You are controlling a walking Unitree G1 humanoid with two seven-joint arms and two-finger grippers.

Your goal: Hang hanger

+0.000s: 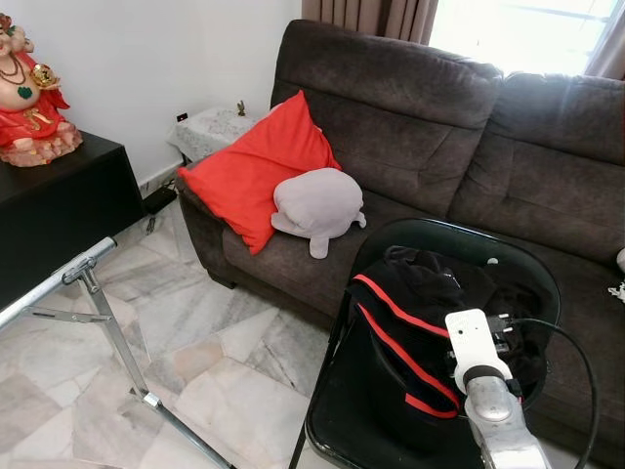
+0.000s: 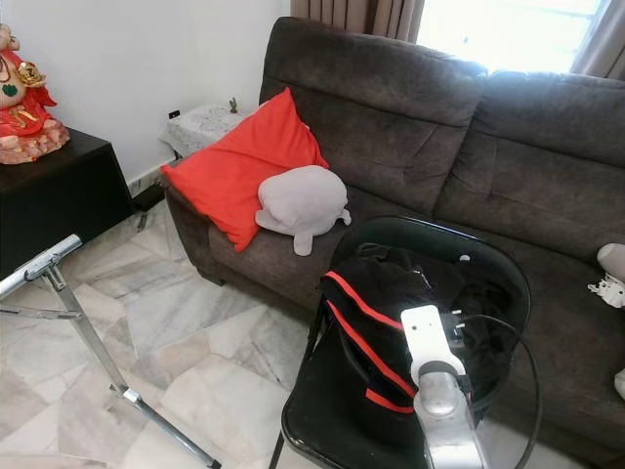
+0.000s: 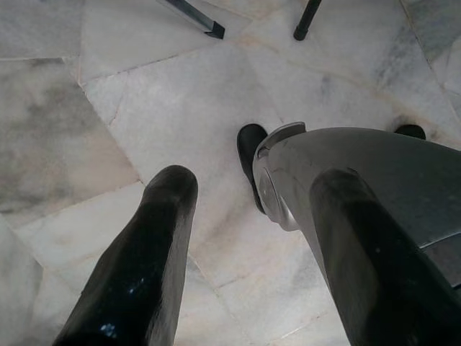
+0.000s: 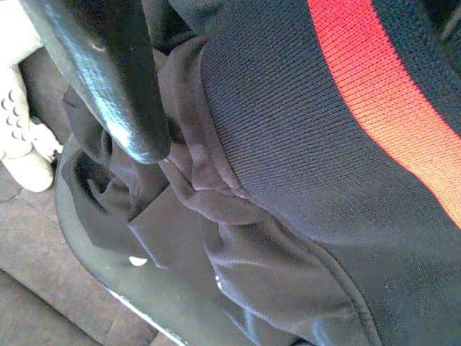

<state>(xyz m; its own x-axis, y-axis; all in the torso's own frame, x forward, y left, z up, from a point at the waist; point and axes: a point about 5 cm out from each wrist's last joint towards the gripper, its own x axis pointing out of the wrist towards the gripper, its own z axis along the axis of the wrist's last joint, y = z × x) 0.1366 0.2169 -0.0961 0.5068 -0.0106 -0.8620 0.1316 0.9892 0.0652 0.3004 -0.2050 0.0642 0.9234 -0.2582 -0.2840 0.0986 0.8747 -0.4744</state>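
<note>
Right gripper [image 4: 216,166] dives into the garment [image 1: 410,342] on the chair [image 1: 332,430].
Finger gap: can't tell. Left fingers [image 3: 144,259] apart, idle. Risk: snagging cloth, missing any hanger.

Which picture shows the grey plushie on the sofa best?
The left eye view: the whole grey plushie shows, lying on the brown sofa against the red cushion. The right eye view shows it almost as well. The right wrist view faces black clothing; the left wrist view faces the floor.
</note>
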